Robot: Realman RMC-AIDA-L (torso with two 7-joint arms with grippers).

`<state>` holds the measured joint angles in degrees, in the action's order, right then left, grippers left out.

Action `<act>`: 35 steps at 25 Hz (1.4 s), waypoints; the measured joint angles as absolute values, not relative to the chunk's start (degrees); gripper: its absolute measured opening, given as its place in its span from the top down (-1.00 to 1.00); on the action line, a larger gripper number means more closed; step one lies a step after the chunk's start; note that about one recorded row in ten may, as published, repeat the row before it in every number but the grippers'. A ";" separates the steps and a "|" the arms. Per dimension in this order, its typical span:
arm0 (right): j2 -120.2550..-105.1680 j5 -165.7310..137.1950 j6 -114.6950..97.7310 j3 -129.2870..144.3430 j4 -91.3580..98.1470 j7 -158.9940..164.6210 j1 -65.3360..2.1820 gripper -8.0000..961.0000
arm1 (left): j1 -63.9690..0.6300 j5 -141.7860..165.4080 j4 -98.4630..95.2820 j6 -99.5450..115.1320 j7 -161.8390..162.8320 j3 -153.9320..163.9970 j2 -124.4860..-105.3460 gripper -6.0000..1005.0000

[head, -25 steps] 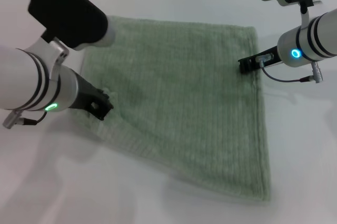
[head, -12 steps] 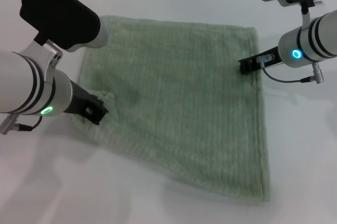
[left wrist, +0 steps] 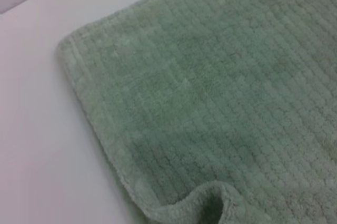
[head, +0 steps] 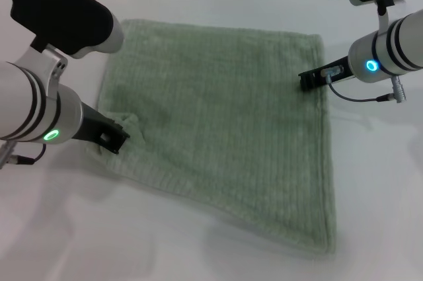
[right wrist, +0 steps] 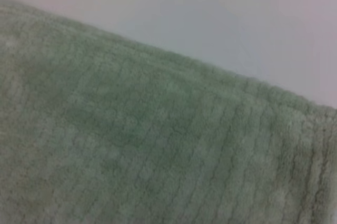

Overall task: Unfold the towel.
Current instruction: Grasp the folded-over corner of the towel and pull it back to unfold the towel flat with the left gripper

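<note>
Sage-green terry, the towel (head: 225, 122) is lying spread on the white table (head: 383, 182). Since a second ago, the left gripper (head: 114, 137) is dragging its left edge outward, jaws pinching a small raised fold. That fold is showing clearly from the left wrist. The right gripper (head: 309, 81) is staying put at the right edge; I cannot tell its jaws.

**Room around the towel**

The towel (head: 225, 122) lies flat on the white table (head: 370, 188), nothing upright on it. The left gripper (head: 114, 138) blocks its left edge, where a small fold of cloth rises. The right gripper (head: 310, 81) occupies its right edge near the far corner. Bare table borders the towel's near and far edges.
</note>
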<state>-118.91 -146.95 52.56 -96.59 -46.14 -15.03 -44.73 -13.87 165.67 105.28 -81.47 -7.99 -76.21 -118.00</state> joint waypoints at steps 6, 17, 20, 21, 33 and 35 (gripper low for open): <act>-118.91 -146.95 52.66 -96.59 -46.16 -15.03 -44.82 0.97 | -13.80 165.67 104.96 -82.31 -7.69 -77.19 -118.12 0.73; -118.91 -146.95 53.33 -96.59 -46.21 -15.03 -44.94 0.97 | -13.93 165.68 105.24 -85.39 -5.08 -77.58 -118.03 0.70; -118.91 -146.95 53.38 -96.59 -46.23 -15.03 -44.97 0.97 | -13.93 165.68 105.24 -85.39 -5.08 -77.58 -118.03 0.69; -118.91 -146.95 53.44 -96.59 -46.23 -15.03 -44.97 0.97 | -13.93 165.68 105.24 -85.39 -5.08 -77.58 -118.03 0.68; -118.92 -146.95 53.75 -96.59 -46.25 -15.04 -44.73 0.97 | -13.84 165.68 103.96 -87.04 -4.50 -80.45 -117.70 0.30; -118.91 -146.95 53.79 -96.59 -46.57 -15.05 -44.56 0.97 | -13.70 165.68 104.12 -87.04 -4.48 -80.48 -117.52 0.30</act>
<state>-118.91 -146.95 53.79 -96.59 -46.57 -15.05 -44.56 -13.70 165.68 104.12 -87.04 -4.48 -80.48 -117.52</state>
